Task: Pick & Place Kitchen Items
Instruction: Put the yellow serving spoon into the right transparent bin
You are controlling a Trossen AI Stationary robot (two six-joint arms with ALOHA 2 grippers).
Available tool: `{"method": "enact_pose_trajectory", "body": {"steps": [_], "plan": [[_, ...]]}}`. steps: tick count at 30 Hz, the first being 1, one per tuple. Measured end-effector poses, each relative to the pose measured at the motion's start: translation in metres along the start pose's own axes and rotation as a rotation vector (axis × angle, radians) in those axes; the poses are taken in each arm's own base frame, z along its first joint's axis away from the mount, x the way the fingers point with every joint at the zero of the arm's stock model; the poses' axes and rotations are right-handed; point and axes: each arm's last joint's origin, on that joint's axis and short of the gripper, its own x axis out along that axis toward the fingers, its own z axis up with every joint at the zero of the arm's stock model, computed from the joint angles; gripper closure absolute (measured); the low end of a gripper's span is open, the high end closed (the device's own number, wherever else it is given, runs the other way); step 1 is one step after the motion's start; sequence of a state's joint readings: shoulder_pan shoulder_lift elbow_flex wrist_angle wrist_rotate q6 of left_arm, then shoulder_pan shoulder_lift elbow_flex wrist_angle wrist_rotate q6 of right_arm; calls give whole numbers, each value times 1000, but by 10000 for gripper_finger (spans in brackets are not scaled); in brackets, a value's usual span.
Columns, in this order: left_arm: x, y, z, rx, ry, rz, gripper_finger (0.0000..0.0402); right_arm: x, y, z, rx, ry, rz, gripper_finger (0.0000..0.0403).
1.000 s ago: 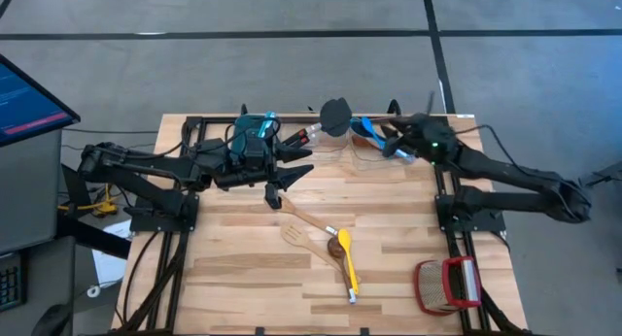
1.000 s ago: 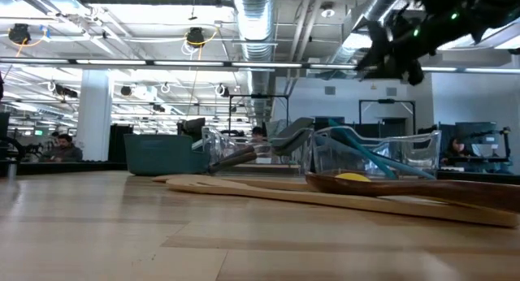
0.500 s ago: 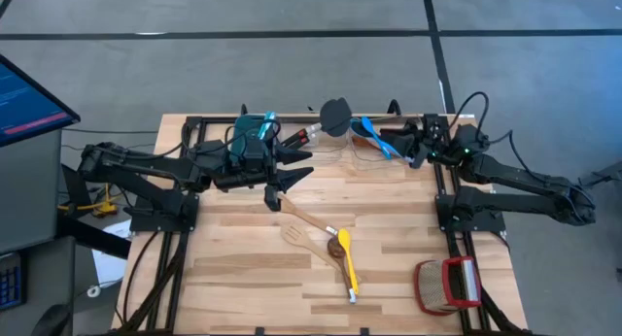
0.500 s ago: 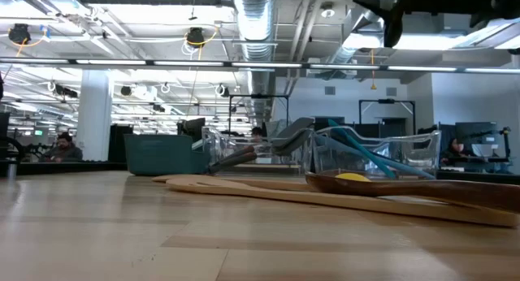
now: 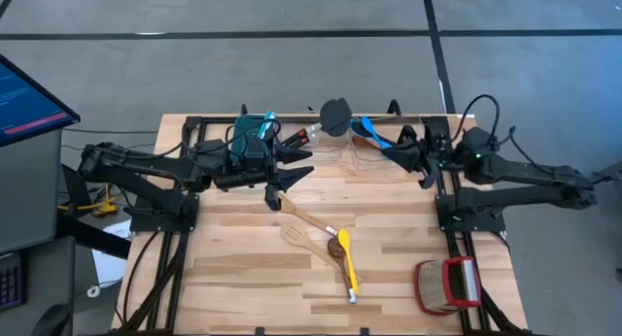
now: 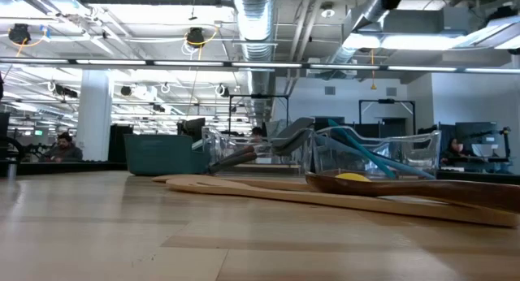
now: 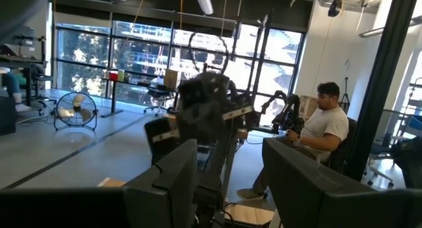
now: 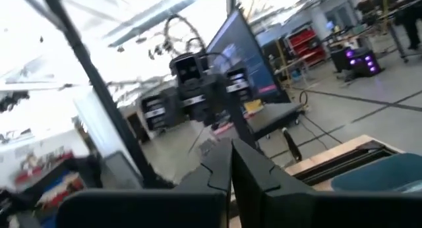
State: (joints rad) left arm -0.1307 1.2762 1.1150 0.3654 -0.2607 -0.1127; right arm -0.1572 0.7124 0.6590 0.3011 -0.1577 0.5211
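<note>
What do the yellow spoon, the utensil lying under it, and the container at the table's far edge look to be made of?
The yellow spoon: probably silicone or plastic, given its saturated, even, matte colour. The wooden utensil: pale tan with a brown grain tone like the tabletop's, apparently unvarnished wood. The clear container: transparent plastic or acrylic, since utensils and the room show through its glossy walls; glass cannot be ruled out.

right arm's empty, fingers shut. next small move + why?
Probably reopen the right gripper near the clear container, ready for the loose utensils mid-table: the yellow spoon and wooden spoons lie outside the clear container. Its fingers are pressed together with nothing between them. The left gripper sits idle near the teal bin.
</note>
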Motion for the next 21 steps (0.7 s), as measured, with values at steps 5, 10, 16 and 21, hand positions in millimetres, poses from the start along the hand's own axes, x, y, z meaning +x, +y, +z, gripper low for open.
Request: {"method": "enact_pose_trajectory", "body": {"steps": [5, 10, 16, 21], "plan": [[0, 0, 0, 0, 1, 1, 243, 2, 22, 19, -30, 113, 7, 396], [0, 0, -1, 3, 12, 1, 243, 2, 34, 26, -10, 256, -31, 401], [0, 0, -5, -66, 54, 6, 243, -2, 39, 19, -18, 405, -173, 402], [-1, -1, -11, -143, 108, 12, 243, -2, 44, 7, -14, 472, -233, 402]]}}
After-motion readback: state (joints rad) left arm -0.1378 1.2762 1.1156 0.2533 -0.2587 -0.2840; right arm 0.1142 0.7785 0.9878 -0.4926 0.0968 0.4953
